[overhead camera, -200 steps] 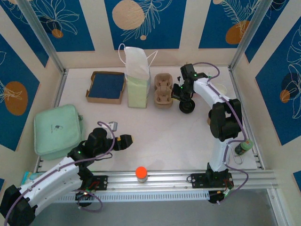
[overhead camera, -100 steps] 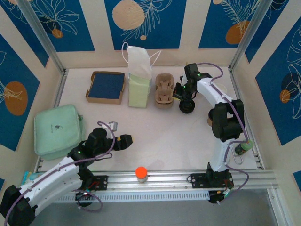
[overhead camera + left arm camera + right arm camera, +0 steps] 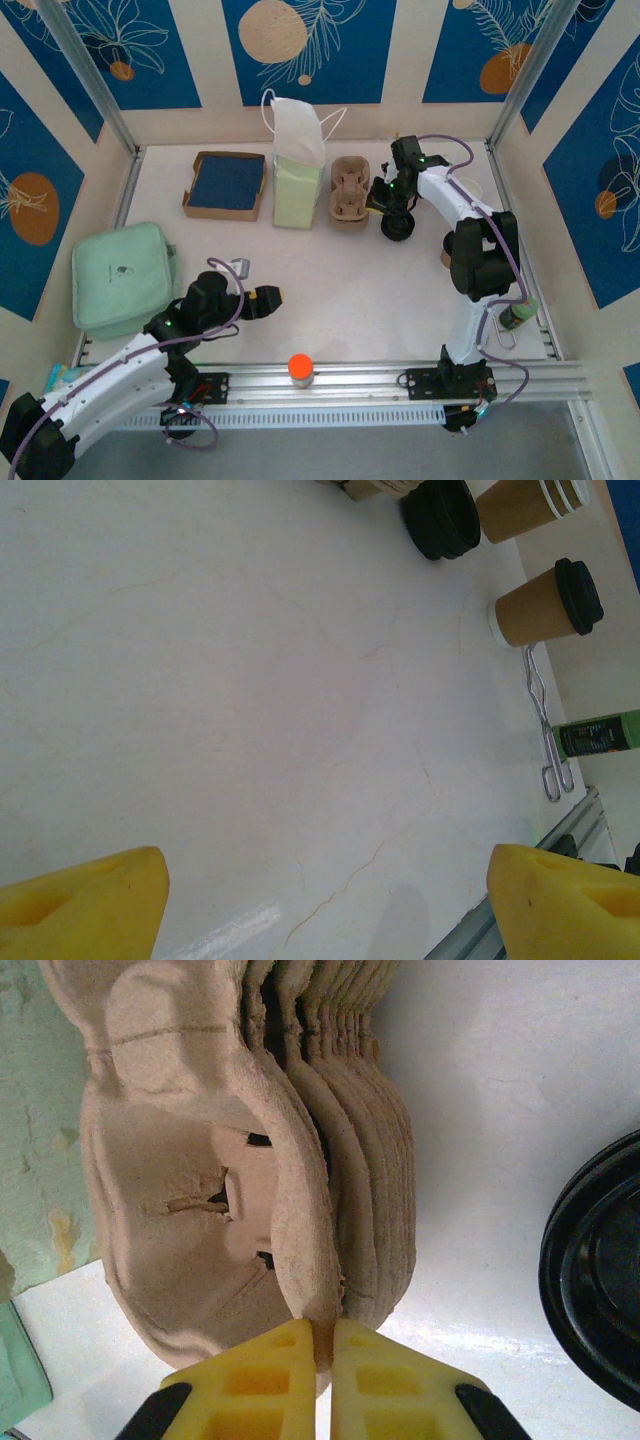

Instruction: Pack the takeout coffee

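Note:
A stack of brown pulp cup carriers [image 3: 349,192] stands beside the white-and-green paper bag [image 3: 297,165] at the back of the table. My right gripper [image 3: 322,1335] is shut on the rim of the top cup carrier [image 3: 200,1160], which is peeled slightly away from the stack. A pile of black lids [image 3: 600,1290] lies just to its right. A lidded brown coffee cup [image 3: 545,605] and a stack of brown cups [image 3: 525,505] stand at the right. My left gripper [image 3: 325,900] hovers open over bare table, holding nothing.
A blue-lined cardboard box [image 3: 227,184] sits at the back left and a green pouch [image 3: 120,277] at the left edge. An orange-capped bottle [image 3: 300,368] stands on the front rail. A green bottle [image 3: 600,735] and a metal clip [image 3: 545,730] lie at the right edge.
My right gripper has shifted slightly to the right with the carrier rim in its fingers, and the paper bag's top has swayed a little. The left arm has not moved.

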`<state>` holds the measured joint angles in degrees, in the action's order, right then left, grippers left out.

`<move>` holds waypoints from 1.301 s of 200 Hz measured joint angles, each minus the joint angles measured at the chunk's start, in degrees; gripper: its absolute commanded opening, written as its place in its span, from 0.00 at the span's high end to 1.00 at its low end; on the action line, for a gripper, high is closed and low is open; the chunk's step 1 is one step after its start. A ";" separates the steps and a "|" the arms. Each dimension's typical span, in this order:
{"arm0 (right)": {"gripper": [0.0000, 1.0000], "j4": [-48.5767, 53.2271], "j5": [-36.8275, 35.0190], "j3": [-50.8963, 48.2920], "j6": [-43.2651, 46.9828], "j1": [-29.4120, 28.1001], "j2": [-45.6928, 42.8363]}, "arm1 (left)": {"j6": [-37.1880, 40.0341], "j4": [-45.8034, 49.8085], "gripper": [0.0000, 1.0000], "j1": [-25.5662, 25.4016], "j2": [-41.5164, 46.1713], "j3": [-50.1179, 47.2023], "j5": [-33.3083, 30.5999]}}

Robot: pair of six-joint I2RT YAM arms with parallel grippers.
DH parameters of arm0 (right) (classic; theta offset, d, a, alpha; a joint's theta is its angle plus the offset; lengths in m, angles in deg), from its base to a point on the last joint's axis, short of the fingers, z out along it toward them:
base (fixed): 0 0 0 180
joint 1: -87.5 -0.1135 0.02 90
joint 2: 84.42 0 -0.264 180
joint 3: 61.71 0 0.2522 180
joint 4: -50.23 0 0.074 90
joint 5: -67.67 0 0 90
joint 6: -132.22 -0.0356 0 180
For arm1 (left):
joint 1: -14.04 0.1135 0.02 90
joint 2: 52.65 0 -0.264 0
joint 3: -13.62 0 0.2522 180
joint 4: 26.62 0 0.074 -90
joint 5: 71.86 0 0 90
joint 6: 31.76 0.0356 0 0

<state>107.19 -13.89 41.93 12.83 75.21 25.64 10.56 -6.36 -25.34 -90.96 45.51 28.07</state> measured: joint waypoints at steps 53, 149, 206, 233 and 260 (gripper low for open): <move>0.88 -0.39 0.13 -0.94 -0.04 0.00 0.00 | 0.00 0.02 0.17 0.00 0.57 0.00 0.00; 0.91 -0.59 0.81 -1.44 -0.24 0.00 -0.02 | 0.00 0.44 0.17 0.00 1.20 0.00 0.00; 0.92 -2.34 4.07 -3.28 -1.14 0.92 -0.37 | 0.00 0.44 0.17 0.00 1.49 0.00 0.00; 0.95 -3.72 6.32 -4.85 -2.21 2.08 -1.11 | 0.00 0.44 0.17 0.00 1.51 0.00 0.00; 0.97 -6.27 9.99 -7.50 -4.39 3.37 -2.25 | 0.00 0.42 0.17 0.00 1.51 0.00 0.00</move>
<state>100.92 -3.90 34.44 8.44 78.57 23.39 10.56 -5.94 -25.34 -89.45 45.51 28.07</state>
